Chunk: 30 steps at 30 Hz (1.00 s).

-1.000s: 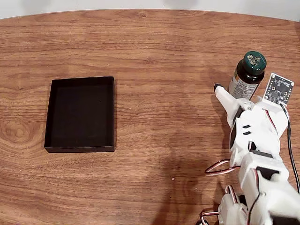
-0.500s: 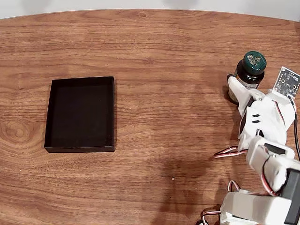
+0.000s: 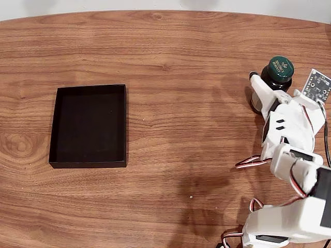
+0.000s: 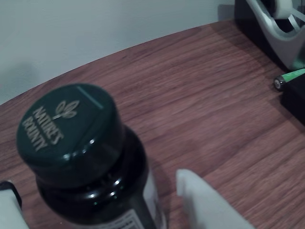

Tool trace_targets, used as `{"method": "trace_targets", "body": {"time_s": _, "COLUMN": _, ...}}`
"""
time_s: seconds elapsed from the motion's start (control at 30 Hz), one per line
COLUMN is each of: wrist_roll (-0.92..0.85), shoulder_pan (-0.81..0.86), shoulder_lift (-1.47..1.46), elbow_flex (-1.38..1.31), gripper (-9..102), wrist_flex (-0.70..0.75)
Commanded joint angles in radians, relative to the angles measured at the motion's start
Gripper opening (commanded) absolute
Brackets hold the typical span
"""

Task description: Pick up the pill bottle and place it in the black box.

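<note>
1. Beside the pill bottle (image 3: 276,77), at the right end of the wooden table (image 3: 170,46) in the fixed view, sits my gripper (image 3: 269,98), with my white arm (image 3: 289,139) reaching up to it from the lower right corner.
2. One of my fingers (image 3: 261,90) lies along the bottle's left flank, its dark tip level with the shoulder; the rest of my gripper covers the bottle's lower body and label.
3. My jaws are parted, with a finger on either side of the bottle; I cannot tell whether they press its sides.
4. From the wrist view, the pill bottle (image 4: 90,162) stands upright between 2 pale finger tips: one (image 4: 209,200) at lower right of it, the other (image 4: 9,210) at the lower left edge.
5. Its dark green cap (image 4: 66,126) carries gold print with a small leaf mark, and the brown glass below shines with small highlights.
6. Well apart from the bottle, far to its left in the fixed view, lies the black box (image 3: 54,129), flat on the table.
7. Beyond the bottle in the wrist view, a green-tipped battery (image 4: 288,78) lies near a dark object (image 4: 262,28) at the upper right.
</note>
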Motion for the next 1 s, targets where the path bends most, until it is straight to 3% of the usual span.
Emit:
{"method": "trace_targets", "body": {"time_s": 0.0, "wrist_roll": -0.003, "shoulder_pan": -0.014, "shoulder_lift": -0.023, "elbow_flex": -0.072, "gripper": 40, "wrist_flex": -0.064}}
{"method": "trace_targets", "body": {"time_s": 0.97, "wrist_roll": -0.015, "shoulder_pan": -0.031, "shoulder_lift": -0.273, "elbow_flex": -0.242, "gripper": 38, "wrist_flex": -0.169}}
